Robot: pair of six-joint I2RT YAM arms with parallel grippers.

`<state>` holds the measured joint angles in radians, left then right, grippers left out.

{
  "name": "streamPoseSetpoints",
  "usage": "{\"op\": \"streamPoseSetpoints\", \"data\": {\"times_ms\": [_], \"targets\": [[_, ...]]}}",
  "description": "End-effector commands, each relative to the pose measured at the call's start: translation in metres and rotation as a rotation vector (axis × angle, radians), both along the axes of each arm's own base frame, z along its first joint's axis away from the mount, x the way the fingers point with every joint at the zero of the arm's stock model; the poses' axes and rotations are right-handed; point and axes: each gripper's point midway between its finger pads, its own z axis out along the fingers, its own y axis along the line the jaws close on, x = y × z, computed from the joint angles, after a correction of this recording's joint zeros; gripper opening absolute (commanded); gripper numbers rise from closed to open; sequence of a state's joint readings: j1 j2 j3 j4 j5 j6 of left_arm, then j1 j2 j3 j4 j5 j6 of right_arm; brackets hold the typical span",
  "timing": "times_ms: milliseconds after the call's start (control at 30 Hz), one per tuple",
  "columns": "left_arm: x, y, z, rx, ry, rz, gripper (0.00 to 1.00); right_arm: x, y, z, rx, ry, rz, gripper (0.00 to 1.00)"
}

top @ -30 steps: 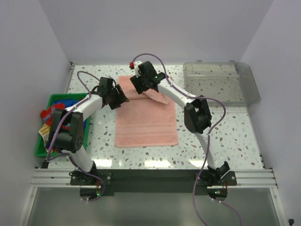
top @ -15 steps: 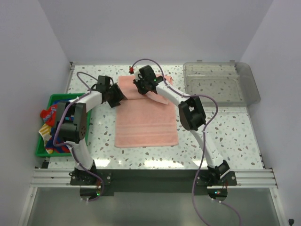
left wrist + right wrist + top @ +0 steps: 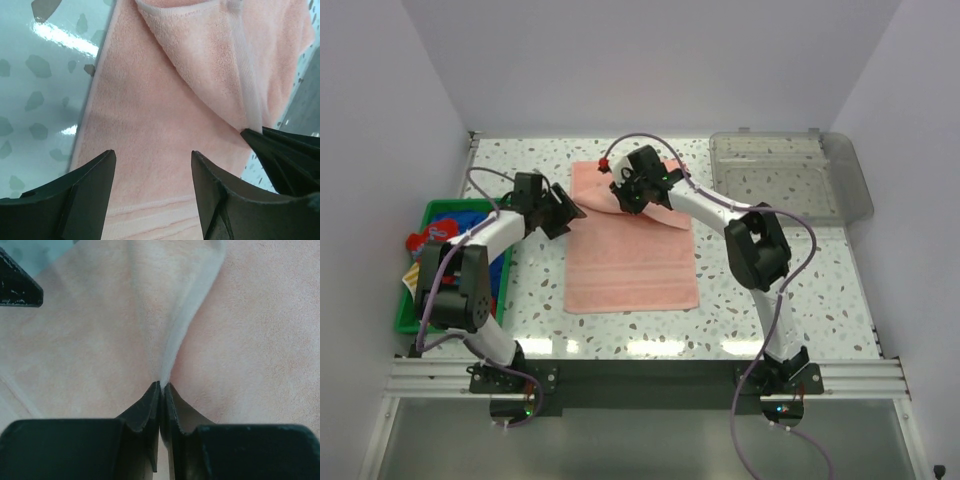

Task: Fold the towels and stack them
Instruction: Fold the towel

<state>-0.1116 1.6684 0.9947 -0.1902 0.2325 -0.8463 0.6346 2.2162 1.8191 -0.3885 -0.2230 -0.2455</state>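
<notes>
A salmon pink towel (image 3: pixel 630 265) lies flat in the middle of the table, with its far part raised into a fold. My right gripper (image 3: pixel 625 196) is shut on that fold; in the right wrist view the pinched ridge of towel (image 3: pixel 172 340) rises from between the closed fingertips of the gripper (image 3: pixel 161 385). My left gripper (image 3: pixel 567 211) hovers open over the towel's far left edge. In the left wrist view, its spread gripper (image 3: pixel 152 156) frames flat pink towel (image 3: pixel 150 115) and holds nothing. More towels, blue (image 3: pixel 460 214), red-patterned (image 3: pixel 420 241) and yellowish (image 3: pixel 415 276), are heaped in the basket.
A green plastic basket (image 3: pixel 405 322) stands at the table's left edge beside the left arm. At the far right sits a clear plastic tray (image 3: pixel 785 175). The right gripper's black fingers (image 3: pixel 290 155) show close to the left gripper's right finger.
The right gripper has shut on the towel's raised fold. The left gripper has drawn slightly left, staying open.
</notes>
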Motion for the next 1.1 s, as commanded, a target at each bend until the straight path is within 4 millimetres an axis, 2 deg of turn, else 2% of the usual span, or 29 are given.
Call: {"op": "streamPoseSetpoints", "data": {"times_ms": [0, 133, 267, 333, 367, 467, 533, 600, 633, 667, 700, 733, 767, 800, 833, 867, 900, 933, 967, 1000, 1033, 1067], "targets": [[0.003, 0.003, 0.027, -0.028, -0.093, 0.034, 0.68, -0.027, 0.007, 0.024, 0.014, -0.020, 0.113, 0.15], [-0.007, 0.004, 0.026, -0.028, -0.090, 0.036, 0.70, -0.066, 0.011, 0.010, -0.043, 0.005, 0.178, 0.22], [-0.016, 0.006, 0.021, -0.025, -0.079, 0.042, 0.70, -0.088, 0.006, -0.002, -0.088, 0.033, 0.192, 0.29], [-0.018, 0.008, 0.018, -0.014, -0.074, 0.049, 0.70, -0.092, 0.003, 0.000, -0.100, 0.026, 0.173, 0.31], [-0.018, 0.009, 0.017, -0.010, -0.073, 0.051, 0.70, -0.091, -0.005, -0.003, -0.126, 0.021, 0.131, 0.31], [-0.014, 0.007, 0.018, -0.005, -0.072, 0.038, 0.70, -0.080, -0.019, 0.011, -0.083, 0.009, -0.014, 0.32], [-0.007, 0.008, 0.025, 0.010, -0.077, 0.030, 0.70, -0.067, -0.028, 0.026, -0.003, 0.042, -0.121, 0.41], [0.000, 0.011, 0.032, 0.030, -0.093, 0.041, 0.70, -0.058, -0.025, 0.037, 0.087, 0.087, -0.167, 0.49], [0.000, 0.012, 0.034, 0.038, -0.098, 0.044, 0.70, -0.046, -0.019, 0.055, 0.154, 0.086, -0.151, 0.51], [-0.001, 0.013, 0.036, 0.043, -0.107, 0.044, 0.70, -0.041, -0.014, 0.051, 0.177, 0.115, -0.161, 0.52], [-0.003, 0.015, 0.033, 0.050, -0.099, 0.047, 0.70, -0.031, -0.011, 0.057, 0.216, 0.126, -0.181, 0.55], [-0.007, 0.015, 0.032, 0.057, -0.097, 0.039, 0.70, -0.020, -0.001, 0.075, 0.268, 0.106, -0.176, 0.56], [-0.013, 0.015, 0.026, 0.059, -0.080, 0.032, 0.70, -0.012, 0.004, 0.060, 0.270, 0.136, -0.187, 0.60], [-0.017, 0.015, 0.024, 0.063, -0.074, 0.024, 0.70, -0.003, 0.008, 0.061, 0.296, 0.150, -0.206, 0.62], [-0.021, 0.016, 0.025, 0.072, -0.079, 0.009, 0.70, 0.009, 0.018, 0.074, 0.334, 0.136, -0.202, 0.64], [-0.026, 0.016, 0.024, 0.076, -0.075, 0.000, 0.70, 0.014, 0.023, 0.074, 0.351, 0.142, -0.201, 0.67], [-0.034, 0.017, 0.018, 0.086, -0.060, -0.010, 0.70, 0.021, 0.028, 0.056, 0.356, 0.179, -0.215, 0.71], [-0.040, 0.019, 0.020, 0.104, -0.069, -0.031, 0.70, 0.029, 0.037, 0.069, 0.395, 0.163, -0.199, 0.72], [-0.048, 0.021, 0.015, 0.117, -0.057, -0.042, 0.70, 0.031, 0.042, 0.068, 0.415, 0.178, -0.187, 0.74], [-0.052, 0.022, 0.015, 0.127, -0.058, -0.053, 0.71, 0.034, 0.049, 0.051, 0.419, 0.215, -0.194, 0.77], [-0.058, 0.024, 0.019, 0.147, -0.069, -0.075, 0.71, 0.040, 0.055, 0.059, 0.445, 0.207, -0.187, 0.77], [-0.065, 0.026, 0.016, 0.163, -0.061, -0.082, 0.71, 0.042, 0.058, 0.053, 0.451, 0.222, -0.186, 0.78]]}}
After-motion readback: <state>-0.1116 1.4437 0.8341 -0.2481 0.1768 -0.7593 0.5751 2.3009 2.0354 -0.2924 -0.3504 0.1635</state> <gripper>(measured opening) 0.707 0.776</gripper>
